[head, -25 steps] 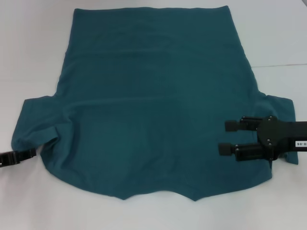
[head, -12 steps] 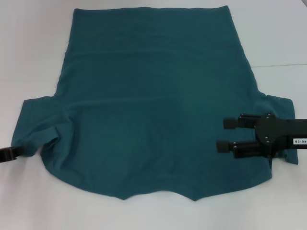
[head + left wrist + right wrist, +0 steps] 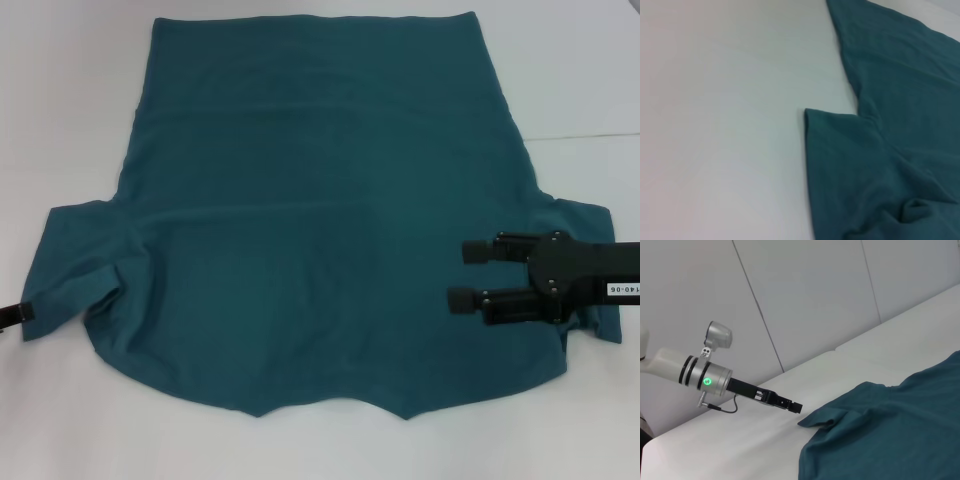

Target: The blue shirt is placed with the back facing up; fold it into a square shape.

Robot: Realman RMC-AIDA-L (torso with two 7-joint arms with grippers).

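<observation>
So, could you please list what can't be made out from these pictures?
- Left gripper: cut off by the head view's left edge; seen only from afar in the right wrist view, so whether it is open is unclear.
- Blue shirt: the part beneath the open right gripper is hidden in the head view.

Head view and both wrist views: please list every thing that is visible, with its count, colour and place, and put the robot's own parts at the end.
dark teal-blue short-sleeved cloth shirt: one, teal-blue, spread flat across the middle of the table, both sleeves out to the sides.
white table surface: one, white, under and around the shirt.
pale panelled wall: one, light grey, behind the table in the right wrist view.
left gripper: one, black, at the tip of the shirt's left sleeve, mostly out of the head view.
right gripper: one, black, fingers apart, over the shirt near its right sleeve.
</observation>
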